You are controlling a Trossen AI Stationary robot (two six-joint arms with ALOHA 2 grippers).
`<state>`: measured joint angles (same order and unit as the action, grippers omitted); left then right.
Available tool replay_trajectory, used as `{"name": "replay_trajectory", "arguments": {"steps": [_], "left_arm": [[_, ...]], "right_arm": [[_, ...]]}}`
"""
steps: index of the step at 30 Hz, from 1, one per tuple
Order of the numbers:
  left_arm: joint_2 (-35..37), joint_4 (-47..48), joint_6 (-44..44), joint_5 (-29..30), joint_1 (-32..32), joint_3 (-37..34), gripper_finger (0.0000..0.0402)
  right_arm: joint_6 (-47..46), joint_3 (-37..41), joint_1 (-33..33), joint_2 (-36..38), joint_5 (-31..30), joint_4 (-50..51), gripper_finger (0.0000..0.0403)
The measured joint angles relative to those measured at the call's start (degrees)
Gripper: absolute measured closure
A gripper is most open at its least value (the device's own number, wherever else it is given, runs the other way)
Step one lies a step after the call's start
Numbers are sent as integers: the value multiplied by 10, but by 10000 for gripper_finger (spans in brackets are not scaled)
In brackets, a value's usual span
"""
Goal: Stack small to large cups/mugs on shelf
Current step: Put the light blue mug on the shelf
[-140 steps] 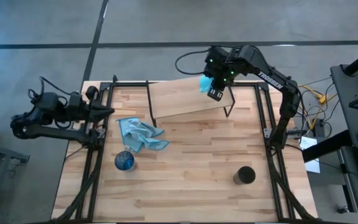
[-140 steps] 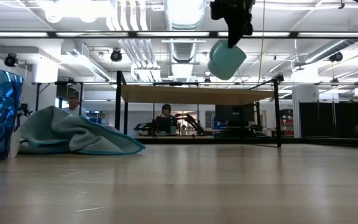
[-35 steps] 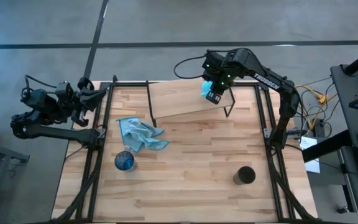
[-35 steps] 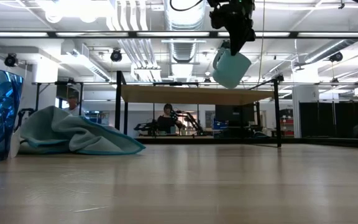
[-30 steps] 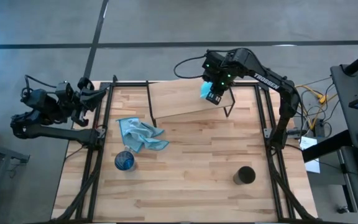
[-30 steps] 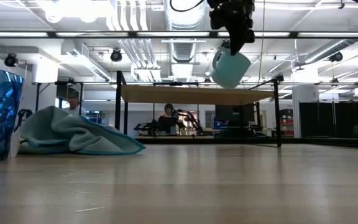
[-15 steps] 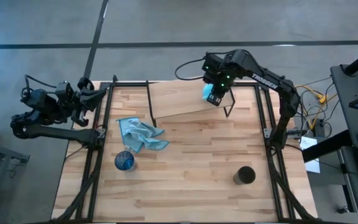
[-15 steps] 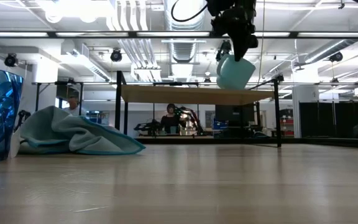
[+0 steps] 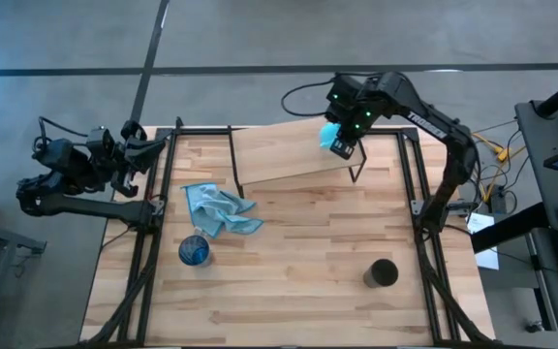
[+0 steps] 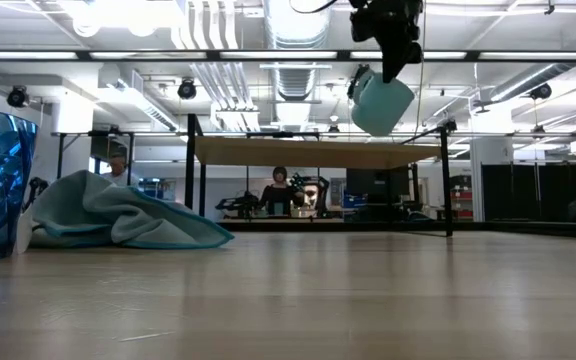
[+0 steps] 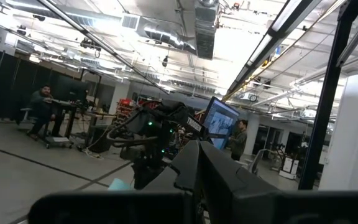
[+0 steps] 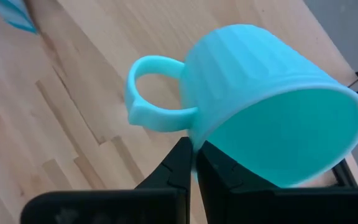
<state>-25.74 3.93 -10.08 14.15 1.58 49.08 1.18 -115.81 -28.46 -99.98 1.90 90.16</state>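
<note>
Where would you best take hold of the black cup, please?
The black cup stands upright and alone on the table, with no handle. Come straight down with an open pincer and close on opposite sides of its round wall near the rim.

1. The high view looked straight down on the whole table [image 9: 289,262] from well above.
2. The low view sat at tabletop level, facing across to the room behind; it shared the shelf [image 10: 308,152], also seen from overhead [image 9: 289,155].
3. The left wrist view faced out into the room.
4. The right wrist view looked close down on the teal mug [image 12: 260,99], also visible low [image 10: 380,105].
</note>
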Motion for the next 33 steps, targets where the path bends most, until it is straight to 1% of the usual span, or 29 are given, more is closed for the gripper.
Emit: {"name": "replay_trajectory", "arguments": {"steps": [10,33], "left_arm": [[0,0,0,0,0,0,402],[0,0,0,0,0,0,402]], "right_arm": [[-1,2,7,-4,0,-1,390],[-41,10,8,-6,0,-1,390]]}}
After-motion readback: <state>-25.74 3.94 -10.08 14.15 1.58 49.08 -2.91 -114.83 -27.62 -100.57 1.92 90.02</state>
